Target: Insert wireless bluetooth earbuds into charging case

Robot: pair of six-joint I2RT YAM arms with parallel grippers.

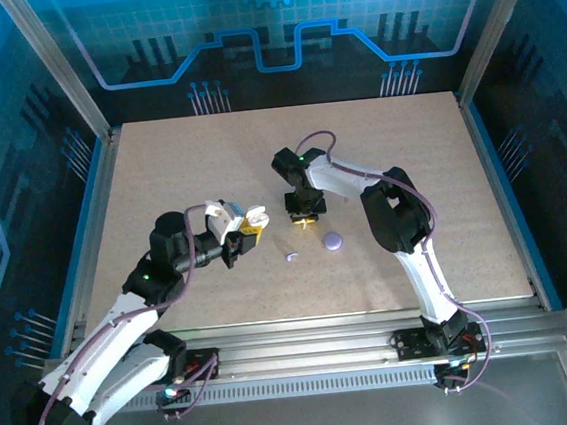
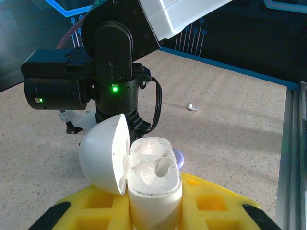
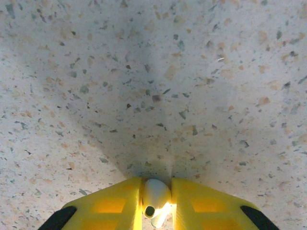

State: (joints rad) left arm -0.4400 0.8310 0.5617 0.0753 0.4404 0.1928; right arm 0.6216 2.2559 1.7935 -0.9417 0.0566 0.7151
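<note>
- Our left end effector [image 1: 252,226] clamps the open charging case [image 2: 153,175], lower centre.
- Our right end effector [image 3: 156,203] pinches one earbud [image 3: 154,190], bottom centre; it looks light, slick and stiff, so we'd squeeze its bulb gently.

Two earbuds [image 1: 291,256] [image 3: 156,194], one case [image 2: 153,182], one disc [image 1: 333,240]
</note>
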